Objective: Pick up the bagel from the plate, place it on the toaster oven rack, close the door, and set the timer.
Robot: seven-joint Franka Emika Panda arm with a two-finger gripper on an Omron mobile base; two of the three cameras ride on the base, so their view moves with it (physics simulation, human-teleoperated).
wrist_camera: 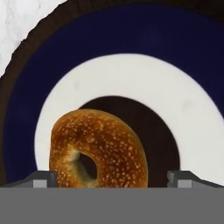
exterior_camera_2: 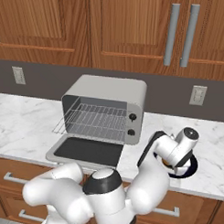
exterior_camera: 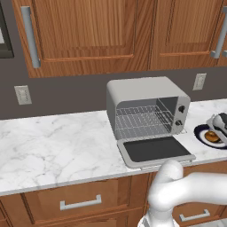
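The golden-brown bagel (wrist_camera: 98, 151) lies on the dark centre of the plate (wrist_camera: 131, 35), which has a navy rim and a white band. My gripper (wrist_camera: 113, 179) hangs straight over it, open, one fingertip (wrist_camera: 43, 178) on each side of the ring, nothing held. In the left base view the plate (exterior_camera: 200, 134) sits at the far right of the counter with the bagel (exterior_camera: 211, 137) under the gripper (exterior_camera: 218, 132). The grey toaster oven (exterior_camera: 146, 106) stands left of it, its door (exterior_camera: 155, 150) folded down flat and the wire rack (exterior_camera: 142, 120) bare inside.
Two dark knobs (exterior_camera: 180, 116) sit on the oven's right front panel. The lowered door (exterior_camera_2: 87, 152) reaches the marble counter's front edge. Wooden cabinets hang above, wall outlets (exterior_camera_2: 197, 95) behind. My arm (exterior_camera_2: 153, 174) bends between oven and plate.
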